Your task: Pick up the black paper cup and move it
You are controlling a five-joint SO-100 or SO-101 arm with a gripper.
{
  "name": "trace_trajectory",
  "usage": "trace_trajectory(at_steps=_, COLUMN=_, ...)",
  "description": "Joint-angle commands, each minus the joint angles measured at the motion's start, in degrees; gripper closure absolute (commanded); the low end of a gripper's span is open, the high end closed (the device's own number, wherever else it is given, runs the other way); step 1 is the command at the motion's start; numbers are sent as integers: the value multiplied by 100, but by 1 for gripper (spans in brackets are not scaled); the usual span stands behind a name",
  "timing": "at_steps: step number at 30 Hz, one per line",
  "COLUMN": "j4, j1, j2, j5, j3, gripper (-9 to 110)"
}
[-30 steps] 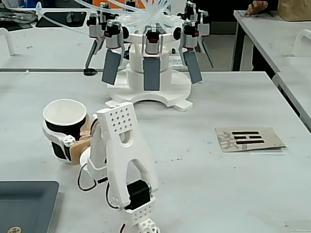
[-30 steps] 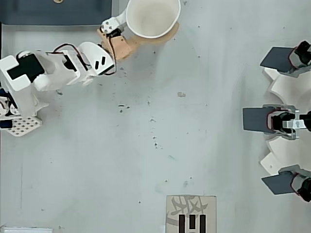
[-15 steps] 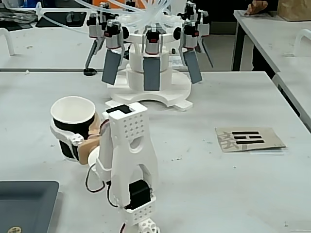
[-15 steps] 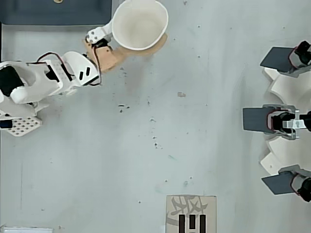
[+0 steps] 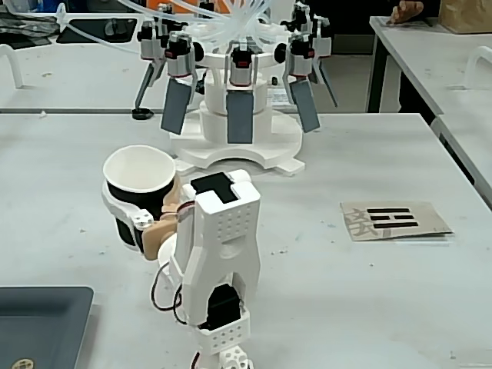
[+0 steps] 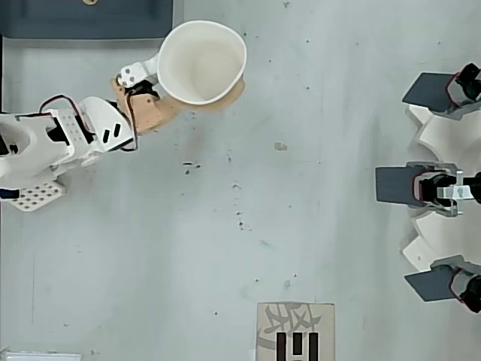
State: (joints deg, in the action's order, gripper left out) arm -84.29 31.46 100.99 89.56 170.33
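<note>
My jaws clasped the black paper cup, upright at the table's left.

My gripper [image 5: 137, 217] held the matte black, white-rimmed tapered paper cup [image 5: 139, 189] around its wall, mouth up, I judged to keep it level. In the fixed view, the white multi-armed fixture [image 5: 238, 115] stood far behind, the dark tray [image 5: 42, 323] near-left; open grey table [image 5: 346, 307] lay right.
</note>
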Motion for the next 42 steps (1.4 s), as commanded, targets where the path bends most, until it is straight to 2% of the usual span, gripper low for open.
trace_trajectory(at_steps=1, j4=-114, j1=-141, j2=413, j5=26, j3=114, gripper=96)
trace_trajectory(at_steps=21, j4=53, j1=-1081, j2=958, j5=193, j3=624, gripper=94)
trace_trajectory(at_steps=42, j4=1257, j1=-2382, j2=967, j5=308, j3=211, gripper=94)
